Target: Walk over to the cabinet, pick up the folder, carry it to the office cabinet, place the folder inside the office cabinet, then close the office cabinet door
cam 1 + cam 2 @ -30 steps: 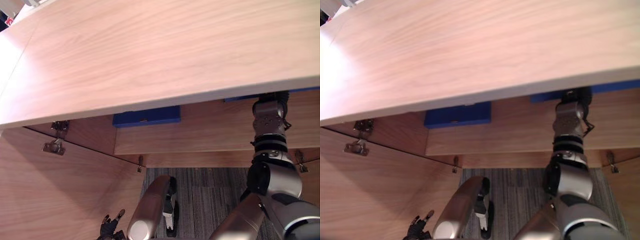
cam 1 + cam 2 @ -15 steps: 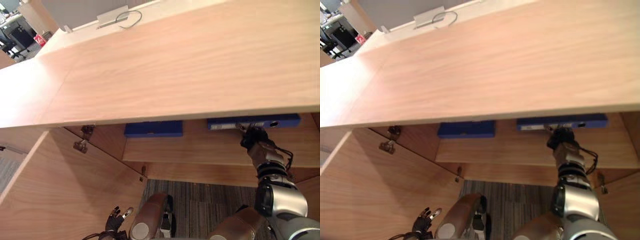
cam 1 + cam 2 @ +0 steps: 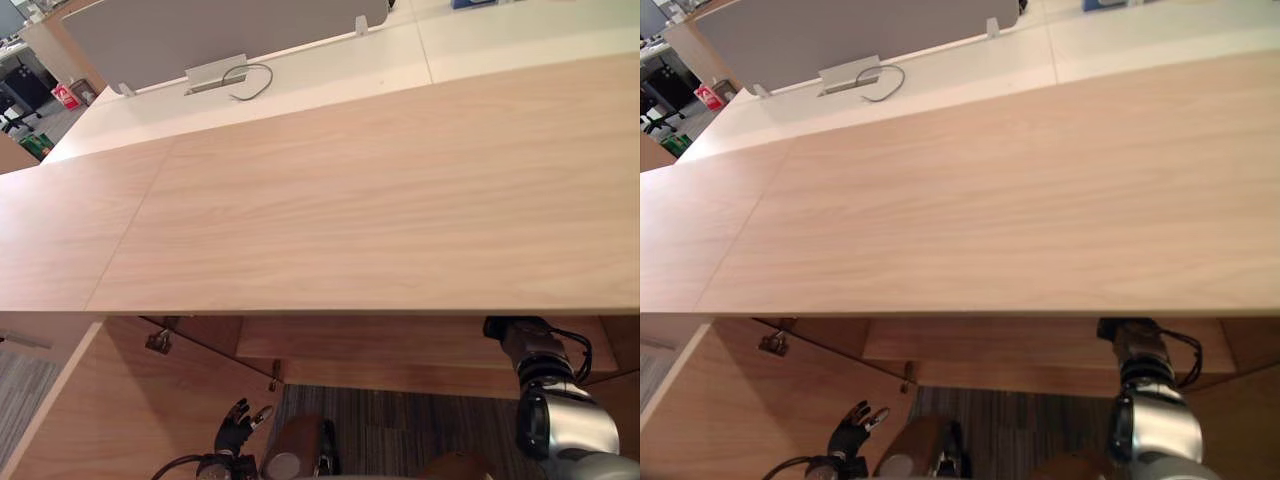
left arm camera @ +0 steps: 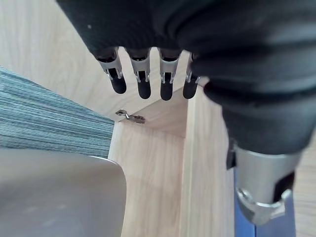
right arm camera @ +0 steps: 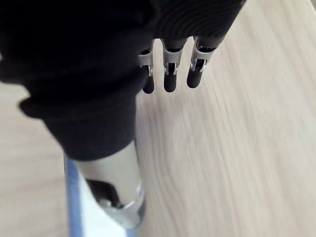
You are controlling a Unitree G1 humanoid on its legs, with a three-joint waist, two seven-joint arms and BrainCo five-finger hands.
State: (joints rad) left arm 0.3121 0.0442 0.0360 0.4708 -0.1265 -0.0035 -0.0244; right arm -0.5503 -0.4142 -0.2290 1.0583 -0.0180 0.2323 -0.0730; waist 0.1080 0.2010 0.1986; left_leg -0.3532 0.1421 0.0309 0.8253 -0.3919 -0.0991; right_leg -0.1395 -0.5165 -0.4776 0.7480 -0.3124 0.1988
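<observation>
Left eye view: noted the broad top of the office cabinet (image 3: 380,200), its open door (image 3: 120,410) at lower left. Found right hand (image 5: 169,81) under that top, fingers straight and apart, thumb just beside blue folder (image 5: 70,192). Saw left hand (image 3: 237,427) low, fingers loosely spread, holding nothing.

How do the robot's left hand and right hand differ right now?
The left hand hangs low beside the open cabinet door; the right hand reaches in under the cabinet top. The left hand touches nothing; the right hand's thumb lies beside a blue edge, likely the folder. Both hands have straight, open fingers.
</observation>
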